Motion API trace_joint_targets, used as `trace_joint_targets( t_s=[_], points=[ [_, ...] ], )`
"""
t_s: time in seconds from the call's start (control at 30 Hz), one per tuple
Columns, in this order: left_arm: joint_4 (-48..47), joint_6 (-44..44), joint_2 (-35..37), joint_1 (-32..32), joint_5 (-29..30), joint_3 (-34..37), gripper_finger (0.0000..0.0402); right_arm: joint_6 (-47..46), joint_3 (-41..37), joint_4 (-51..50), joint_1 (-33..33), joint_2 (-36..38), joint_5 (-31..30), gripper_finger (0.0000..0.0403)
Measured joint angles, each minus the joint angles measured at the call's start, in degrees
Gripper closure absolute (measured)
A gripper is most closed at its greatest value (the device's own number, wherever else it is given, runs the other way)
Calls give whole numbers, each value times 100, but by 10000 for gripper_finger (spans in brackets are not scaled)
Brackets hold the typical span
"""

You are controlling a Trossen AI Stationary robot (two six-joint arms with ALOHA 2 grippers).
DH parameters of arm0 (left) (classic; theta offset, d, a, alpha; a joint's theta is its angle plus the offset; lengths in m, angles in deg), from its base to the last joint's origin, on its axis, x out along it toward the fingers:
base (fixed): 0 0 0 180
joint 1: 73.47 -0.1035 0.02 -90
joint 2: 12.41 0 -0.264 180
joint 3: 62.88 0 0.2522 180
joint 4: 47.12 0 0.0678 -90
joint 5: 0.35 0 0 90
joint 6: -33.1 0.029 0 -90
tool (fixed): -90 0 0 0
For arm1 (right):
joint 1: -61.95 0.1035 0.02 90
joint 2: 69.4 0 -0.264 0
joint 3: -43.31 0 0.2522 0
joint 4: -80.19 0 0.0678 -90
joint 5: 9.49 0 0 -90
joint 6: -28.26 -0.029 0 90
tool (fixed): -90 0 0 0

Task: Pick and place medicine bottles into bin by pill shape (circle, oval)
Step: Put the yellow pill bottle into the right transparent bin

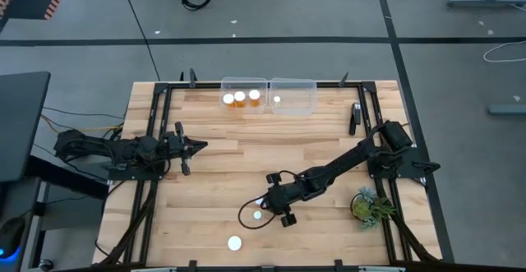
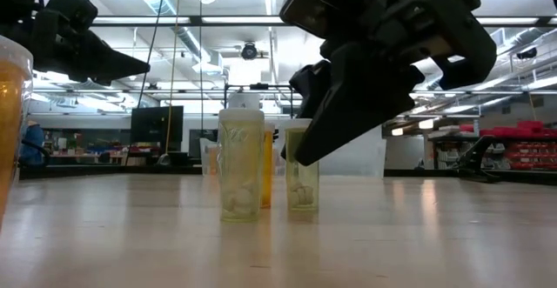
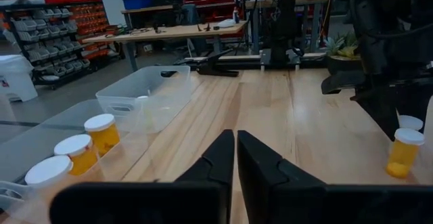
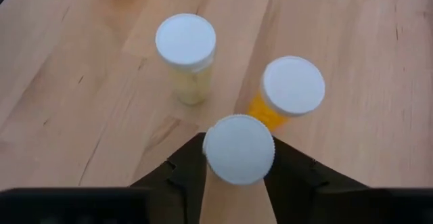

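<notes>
One capped bottle (image 4: pixel 238 149) is clamped between the right gripper (image 4: pixel 237 166) fingers near the table's front, just beside two standing bottles (image 4: pixel 186 42). It should be lifted straight up so neither neighbour is knocked, then carried to the bins (image 1: pixel 292 95). The left gripper (image 3: pixel 235 156) is closed, empty, waiting at the left.

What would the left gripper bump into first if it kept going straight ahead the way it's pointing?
Probably nothing close: the shut left gripper points across bare table. The way looks free until the table's far side, near the plant. The bins and one bottle sit off to either side.
</notes>
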Motion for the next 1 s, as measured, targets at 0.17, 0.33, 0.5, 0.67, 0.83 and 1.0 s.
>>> trace_joint_targets(
  t_s=[0.17, 0.33, 0.5, 0.67, 0.83, 1.0],
  points=[
    [2, -2, -2, 0, 0, 0, 383, 49, 0, -14, 0, 0, 0, 279],
    [2, -4, 0, 0, 0, 0, 380, 87, 0, -142, -24, 55, 2, 276],
    [0, -7, -2, 0, -2, 0, 374, 123, -2, -386, -81, 310, -18, 278],
    [2, -120, 0, 2, 0, -2, 379, 258, -2, -745, -190, 741, -143, 276],
    [3, -119, -1, 0, -2, -1, 388, 372, -2, -1003, -381, 1141, -170, 277],
    [17, -104, 0, 0, 0, 0, 387, 486, -2, -1170, -597, 1450, -170, 276]
  ],
)
